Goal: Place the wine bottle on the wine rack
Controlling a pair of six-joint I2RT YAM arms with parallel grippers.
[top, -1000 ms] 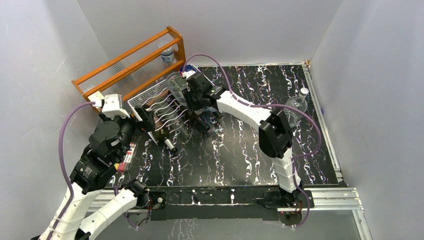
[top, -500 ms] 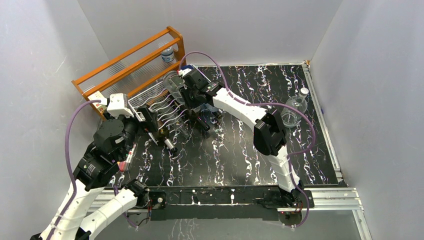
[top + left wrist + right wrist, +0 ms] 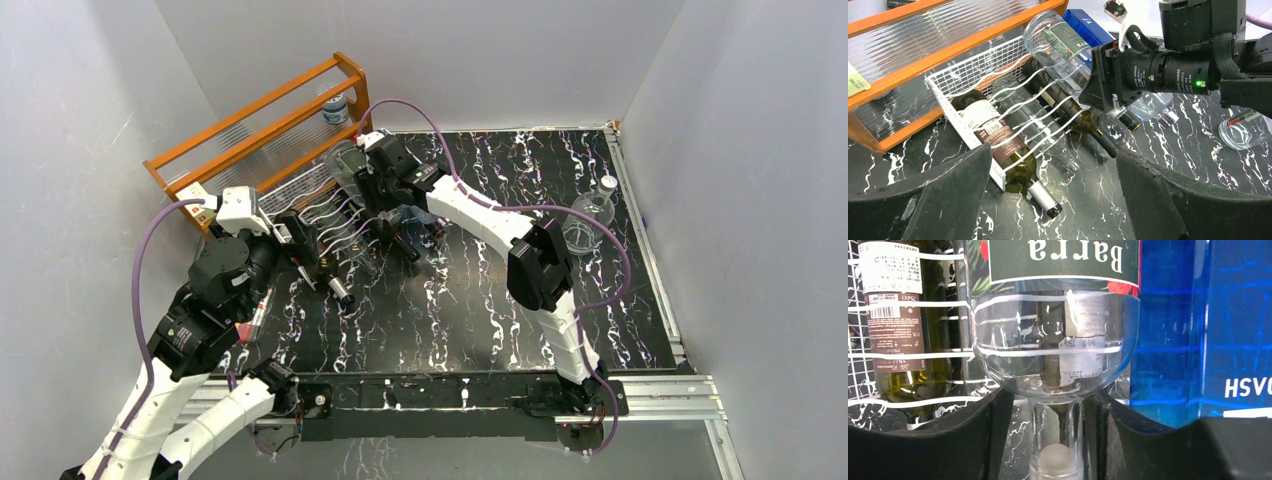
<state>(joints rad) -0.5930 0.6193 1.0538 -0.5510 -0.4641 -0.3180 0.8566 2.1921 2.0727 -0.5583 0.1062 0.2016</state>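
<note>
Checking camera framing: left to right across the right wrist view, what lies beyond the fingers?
Dark green glass bottle with brown-and-white label → clear glass wine bottle with green label → blue translucent container.

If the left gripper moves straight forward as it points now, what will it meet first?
Probably the capped neck of the dark wine bottle lying in the white wire rack; depth is unclear.

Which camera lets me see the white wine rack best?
The left wrist view: the rack is close, mesh wall and wavy wires plain, bottles lying in it. The top view shows it small, partly hidden by the arms. The right wrist view shows only some wires behind the clear bottle.
</note>
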